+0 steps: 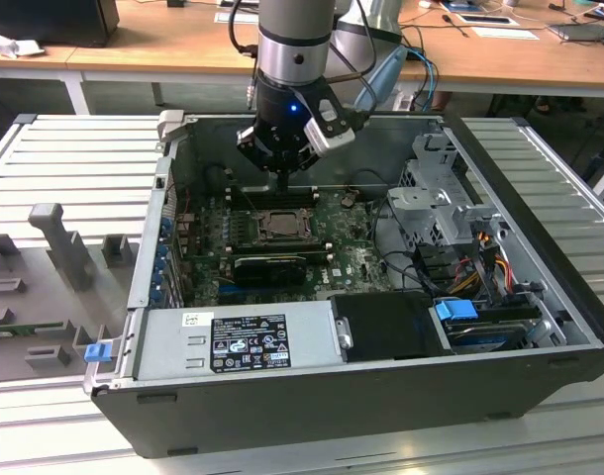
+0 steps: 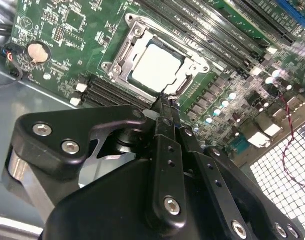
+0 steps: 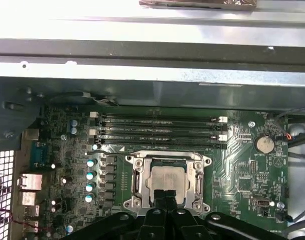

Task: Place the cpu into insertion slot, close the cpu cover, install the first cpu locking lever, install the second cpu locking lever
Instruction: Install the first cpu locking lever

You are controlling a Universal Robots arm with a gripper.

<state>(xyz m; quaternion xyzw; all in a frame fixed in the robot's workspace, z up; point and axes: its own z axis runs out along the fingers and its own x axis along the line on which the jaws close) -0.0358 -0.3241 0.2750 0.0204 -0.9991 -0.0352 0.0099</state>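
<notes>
The cpu (image 3: 168, 179) lies flat in the insertion slot (image 1: 279, 226) on the green board, its pale silver face up (image 2: 156, 67). The cpu cover (image 3: 137, 182) is down around it, a metal frame (image 2: 123, 55) with the chip showing through its window. My gripper (image 1: 282, 183) hangs straight above the socket inside the open computer case. Its two black fingers are pressed together, and the tips (image 2: 165, 100) hover above the socket, clear of a thin wire lever's raised end (image 2: 185, 86). Nothing shows between the fingers (image 3: 165, 196).
Long black memory slots (image 3: 157, 127) run beside the socket, and a coin battery (image 3: 265, 145) sits further off. A power supply (image 1: 243, 341) lies along the case front. A drive cage (image 1: 441, 198) and cables (image 1: 480, 257) fill the exterior view's right. Case walls (image 1: 153, 247) surround the board.
</notes>
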